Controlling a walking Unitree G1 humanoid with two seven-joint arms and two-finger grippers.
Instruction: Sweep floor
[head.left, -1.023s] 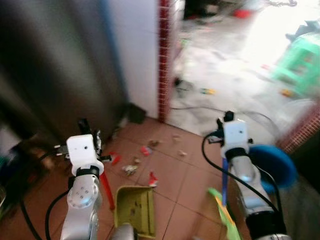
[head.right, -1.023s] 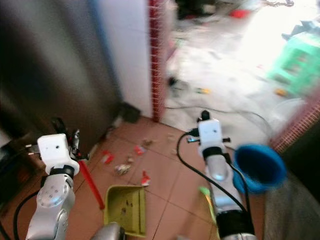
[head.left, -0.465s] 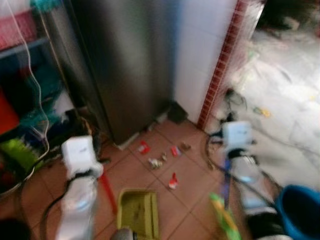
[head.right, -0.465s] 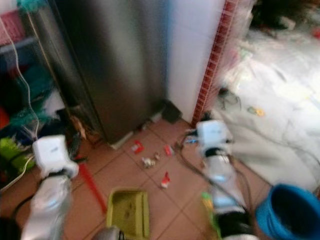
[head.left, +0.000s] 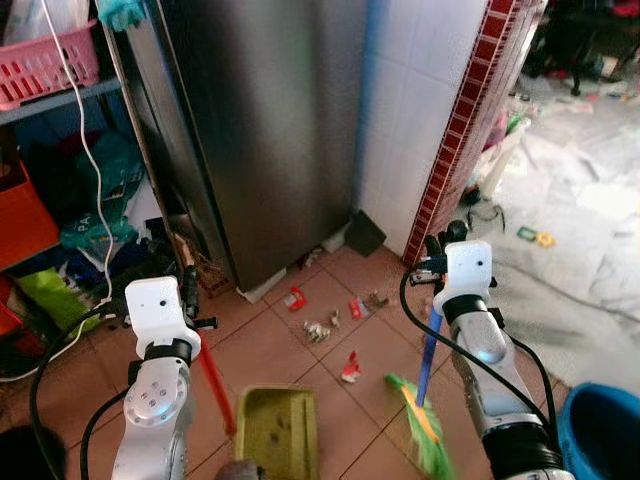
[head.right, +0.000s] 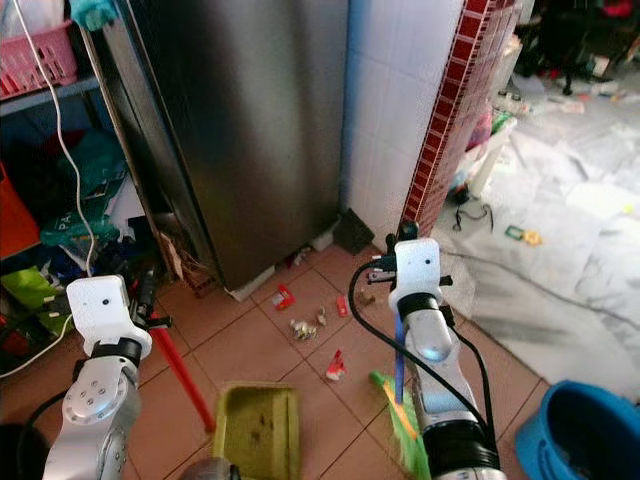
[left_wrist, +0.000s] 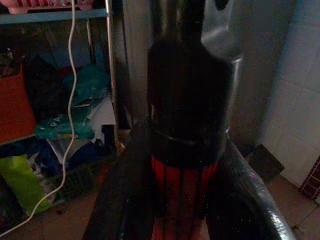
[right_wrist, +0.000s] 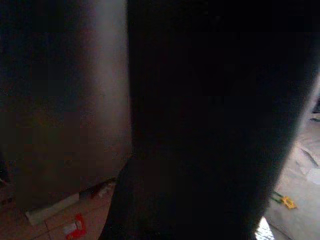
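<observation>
My left gripper (head.left: 188, 292) is shut on the red handle (head.left: 213, 380) of a yellow-green dustpan (head.left: 275, 430), which rests on the tiles near me. In the left wrist view the fingers (left_wrist: 125, 200) clasp the handle (left_wrist: 182, 190) just below its black cap. My right gripper (head.left: 440, 250) is shut on a broom's blue handle (head.left: 428, 358); its green bristles (head.left: 420, 435) touch the floor right of the dustpan. Litter lies ahead on the terracotta tiles: red wrappers (head.left: 293, 297) (head.left: 357, 307) (head.left: 351, 368) and a crumpled scrap (head.left: 318, 330).
A tall steel fridge (head.left: 260, 130) stands ahead, with a white tiled wall and a red brick edge (head.left: 465, 130) to its right. A cluttered shelf with a pink basket (head.left: 40, 65) is on the left. A blue bucket (head.left: 600, 435) sits at the near right.
The camera has swung left from the bright doorway toward the fridge, and the blur is gone. Both grippers still hold their handles; the broom head now sits nearer the dustpan.
</observation>
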